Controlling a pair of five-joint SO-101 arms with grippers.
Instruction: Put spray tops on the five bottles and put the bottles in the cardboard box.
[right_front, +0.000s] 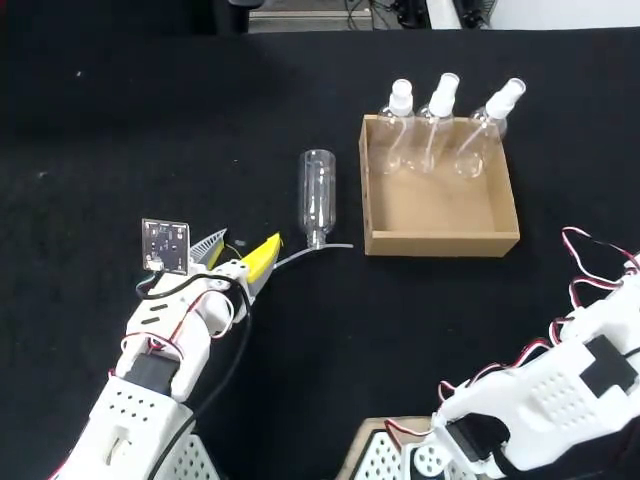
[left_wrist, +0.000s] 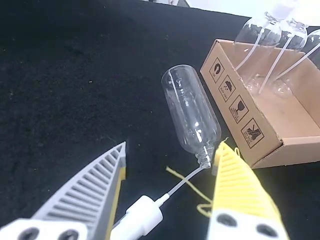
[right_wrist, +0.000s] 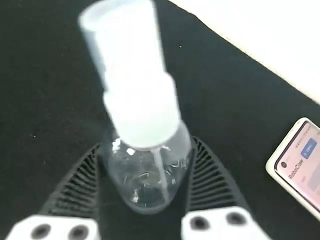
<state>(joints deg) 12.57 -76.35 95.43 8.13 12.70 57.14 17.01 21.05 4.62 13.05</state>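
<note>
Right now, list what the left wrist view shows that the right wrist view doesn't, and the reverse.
Left wrist view: an uncapped bottle lying on its side, a loose spray top between the fingers of the open left tool, and the cardboard box with three capped bottles leaning in it.
Right wrist view: the right tool closed around a fourth capped bottle, and a phone at the edge.
Both: the black tabletop.
</note>
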